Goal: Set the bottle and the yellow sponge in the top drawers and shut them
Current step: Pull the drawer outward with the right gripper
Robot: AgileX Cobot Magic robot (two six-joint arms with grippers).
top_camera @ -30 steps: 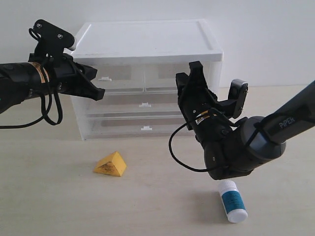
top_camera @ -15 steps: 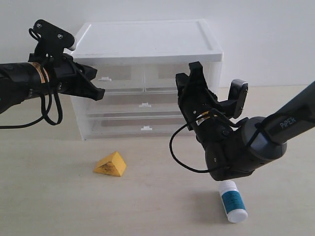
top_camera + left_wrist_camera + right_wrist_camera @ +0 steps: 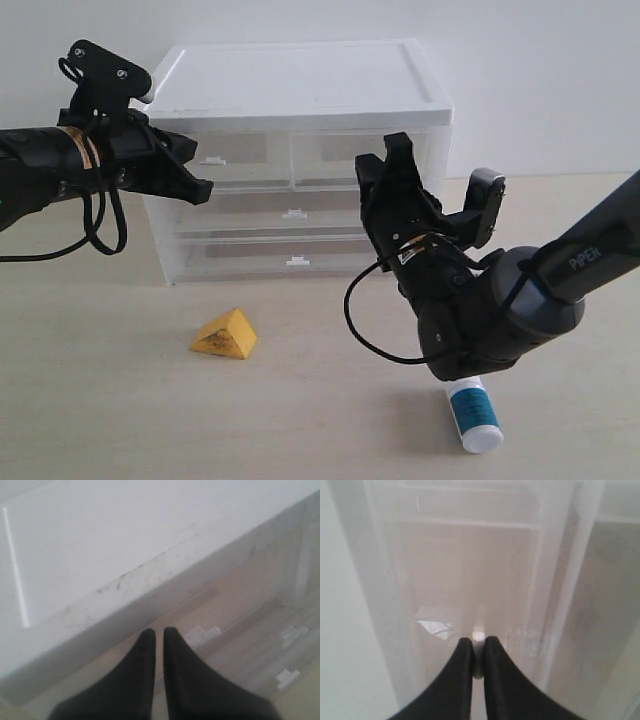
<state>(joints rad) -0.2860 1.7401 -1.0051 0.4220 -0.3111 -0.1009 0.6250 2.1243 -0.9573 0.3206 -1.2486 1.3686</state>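
The yellow sponge (image 3: pixel 225 333) lies on the table in front of the cabinet, to the left. The bottle (image 3: pixel 475 410) lies at the front right, its upper end hidden under my right arm. The left top drawer looks closed; the right one (image 3: pixel 325 150) is open by a crack. My left gripper (image 3: pixel 203 188) (image 3: pixel 159 632) hangs shut and empty beside the left drawer's handle (image 3: pixel 213 160) (image 3: pixel 202 635). My right gripper (image 3: pixel 382 165) (image 3: pixel 479 642) is shut on the right drawer's small white handle (image 3: pixel 478 636).
The white cabinet (image 3: pixel 300 90) stands at the back, with two full-width drawers (image 3: pixel 293 213) below the top ones. A pale wall is behind it. Wooden table surface (image 3: pixel 120 400) stretches across the front.
My right arm has sunk a little while gripping the handle, and now covers more of the bottle's upper end. The left arm, sponge and bottle have not moved.
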